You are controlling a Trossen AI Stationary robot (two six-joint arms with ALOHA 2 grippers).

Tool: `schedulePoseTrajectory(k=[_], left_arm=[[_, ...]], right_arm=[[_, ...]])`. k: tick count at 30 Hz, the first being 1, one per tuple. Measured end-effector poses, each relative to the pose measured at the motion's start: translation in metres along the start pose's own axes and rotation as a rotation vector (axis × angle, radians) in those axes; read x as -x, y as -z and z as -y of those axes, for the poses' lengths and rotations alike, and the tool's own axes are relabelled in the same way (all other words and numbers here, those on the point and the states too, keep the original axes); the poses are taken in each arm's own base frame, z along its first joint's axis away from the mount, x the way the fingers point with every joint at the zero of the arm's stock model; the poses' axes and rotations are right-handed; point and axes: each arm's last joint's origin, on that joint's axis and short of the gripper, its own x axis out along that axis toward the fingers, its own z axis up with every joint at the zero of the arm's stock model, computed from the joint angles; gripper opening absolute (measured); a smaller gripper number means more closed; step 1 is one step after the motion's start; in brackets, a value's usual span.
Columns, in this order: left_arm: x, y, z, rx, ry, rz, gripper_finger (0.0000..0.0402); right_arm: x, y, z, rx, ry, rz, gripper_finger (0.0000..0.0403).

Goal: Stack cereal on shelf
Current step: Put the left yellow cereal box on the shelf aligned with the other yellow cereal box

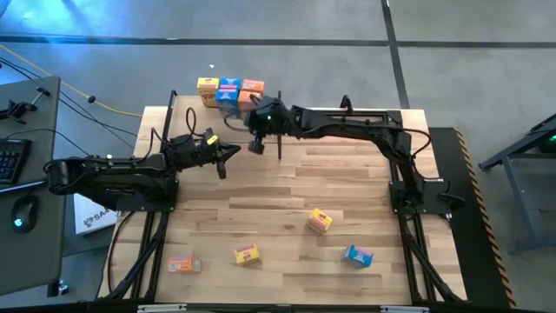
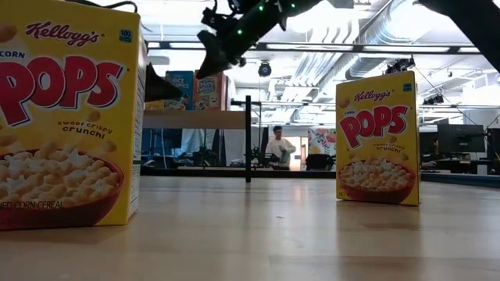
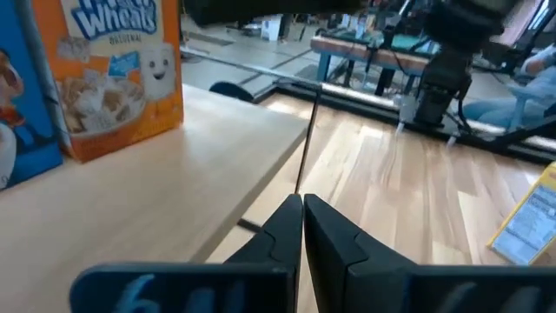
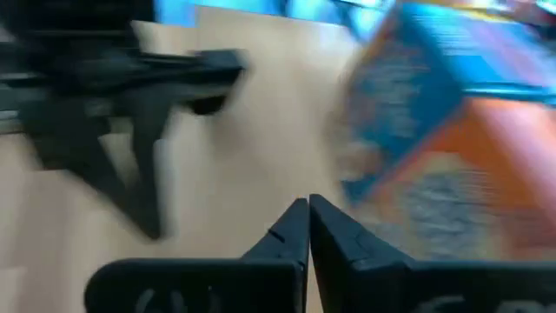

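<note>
My right gripper (image 1: 255,145) at shelf (image 1: 236,120), left gripper (image 1: 228,154) beside; both jaws pressed together, empty. Five cereal boxes (image 1: 229,92) shelved, four scattered on surface (image 1: 278,191). Light, crushable cardboard: pinch narrow sides gently.

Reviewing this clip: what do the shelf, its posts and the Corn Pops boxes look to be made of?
The shelf looks like pale wood or a wood-look laminate with a smooth matte top; faint grain shows. Its post is thin and black, probably painted metal. The Corn Pops boxes appear to be printed cardboard with a slight sheen, given their crisp folded edges and flat printed faces.
</note>
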Motion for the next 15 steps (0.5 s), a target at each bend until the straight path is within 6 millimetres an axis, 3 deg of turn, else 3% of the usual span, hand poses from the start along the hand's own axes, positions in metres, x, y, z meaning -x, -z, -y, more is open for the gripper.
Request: schedulePoseTrajectory(k=[5,15], left_arm=[[0.000,0.000,0.000,-0.017,0.000,-0.003,0.0007],[0.000,0.001,0.001,-0.018,0.039,-0.018,0.0007]], right_arm=[[0.001,0.024,-0.024,-0.012,-0.072,0.095,0.0000],[0.069,0.067,-0.064,-0.080,-0.071,0.321,0.0000]])
